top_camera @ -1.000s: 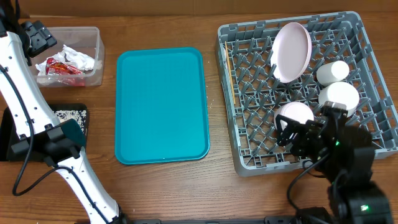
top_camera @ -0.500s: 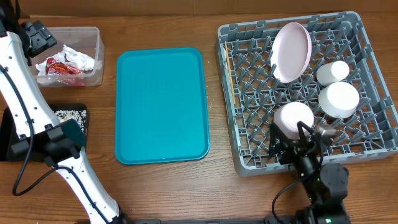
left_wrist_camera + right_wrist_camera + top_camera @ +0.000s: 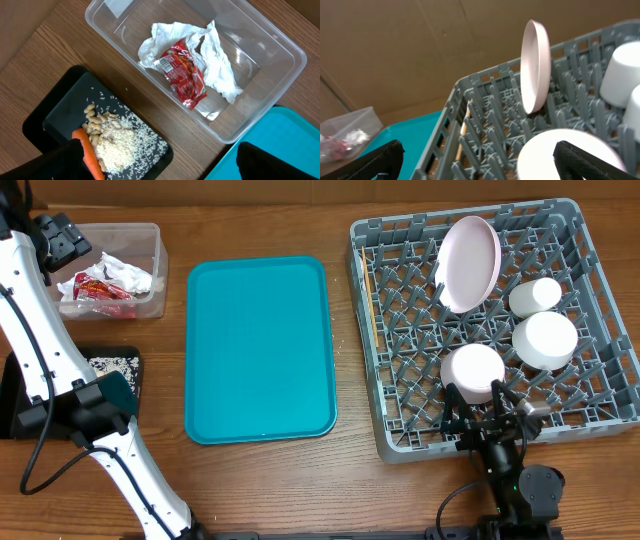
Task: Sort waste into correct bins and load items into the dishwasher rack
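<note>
Right gripper [image 3: 481, 165]: I read it spread wide, empty, beside a bowl [image 3: 475, 372] in the rack [image 3: 400, 425]. The plate [image 3: 470, 262] stands on edge there.
Left gripper [image 3: 167, 162]: spread, empty. Carrot [image 3: 90, 156] and scraps [image 3: 114, 146] lie in the black tray [image 3: 57, 107]; wrapper [image 3: 184, 75] and napkin [image 3: 217, 62] in the clear tub [image 3: 282, 47].

Left gripper [image 3: 160, 148] and right gripper [image 3: 477, 150] — the 2 well apart — both spread wide.
</note>
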